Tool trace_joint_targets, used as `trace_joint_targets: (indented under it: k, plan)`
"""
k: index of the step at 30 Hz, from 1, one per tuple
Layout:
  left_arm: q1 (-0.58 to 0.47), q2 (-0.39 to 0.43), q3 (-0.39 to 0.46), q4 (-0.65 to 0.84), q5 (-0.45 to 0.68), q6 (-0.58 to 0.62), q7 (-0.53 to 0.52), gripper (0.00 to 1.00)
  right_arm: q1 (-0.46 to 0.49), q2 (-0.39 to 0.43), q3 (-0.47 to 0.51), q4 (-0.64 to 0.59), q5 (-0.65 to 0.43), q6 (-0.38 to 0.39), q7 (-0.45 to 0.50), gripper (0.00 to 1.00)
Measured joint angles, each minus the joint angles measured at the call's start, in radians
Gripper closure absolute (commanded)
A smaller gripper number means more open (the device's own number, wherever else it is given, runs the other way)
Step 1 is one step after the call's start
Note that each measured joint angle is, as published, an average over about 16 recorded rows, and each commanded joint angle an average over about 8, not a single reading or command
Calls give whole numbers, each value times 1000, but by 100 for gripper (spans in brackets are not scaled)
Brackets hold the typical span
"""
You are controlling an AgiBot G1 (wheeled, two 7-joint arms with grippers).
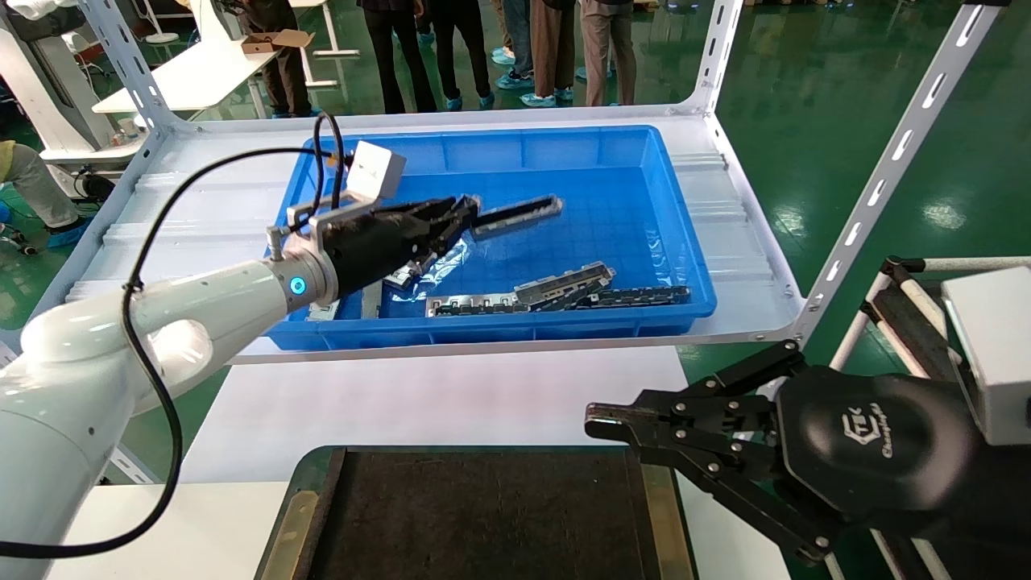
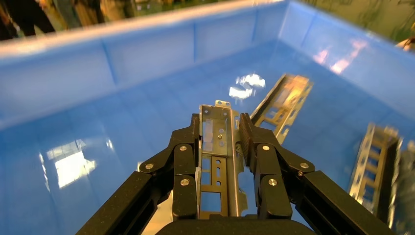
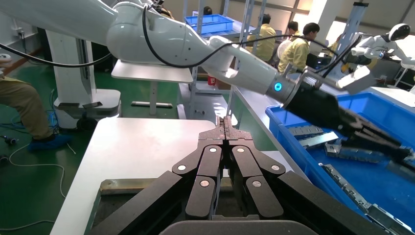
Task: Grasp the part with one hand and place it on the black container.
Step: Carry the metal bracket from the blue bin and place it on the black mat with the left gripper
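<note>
My left gripper (image 1: 467, 211) reaches into the blue bin and is shut on the part (image 1: 515, 216), a slim silver-grey channel that sticks out beyond the fingertips towards the bin's middle. In the left wrist view the part (image 2: 219, 147) lies lengthwise between the two fingers (image 2: 182, 156), and the blue floor shows through its cut-outs. The black container (image 1: 483, 515) lies at the table's front edge, with olive-brass strips on its sides. My right gripper (image 1: 600, 419) is shut and empty, just above the container's right edge; it also shows in the right wrist view (image 3: 225, 122).
The blue bin (image 1: 685, 242) sits on a white shelf behind the table and holds several other metal parts (image 1: 564, 286) near its front wall, also in the left wrist view (image 2: 286, 100). White slotted shelf posts (image 1: 886, 161) rise on both sides. People stand far behind.
</note>
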Motion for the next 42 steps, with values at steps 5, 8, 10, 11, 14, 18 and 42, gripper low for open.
trace_joint_targets:
  k: [5, 8, 10, 11, 14, 18, 42]
  plan:
    - [-6, -10, -4, -10, -8, 21, 11, 100, 0, 0, 0, 0, 0, 0, 0, 100]
    - [-7, -18, -5, -16, -10, 35, 16, 100, 0, 0, 0, 0, 0, 0, 0, 100]
    - [-5, -22, -4, -21, -11, 44, 18, 100, 0, 0, 0, 0, 0, 0, 0, 100]
    - [-5, -24, -4, -23, -11, 48, 19, 100, 0, 0, 0, 0, 0, 0, 0, 100]
    - [-2, -31, -5, -30, -12, 59, 20, 100, 0, 0, 0, 0, 0, 0, 0, 100]
    - [2, -40, -6, -42, -16, 77, 17, 100, 0, 0, 0, 0, 0, 0, 0, 100]
    - [136, -229, -3, -480, -93, 374, -287, 100, 0, 0, 0, 0, 0, 0, 0, 100]
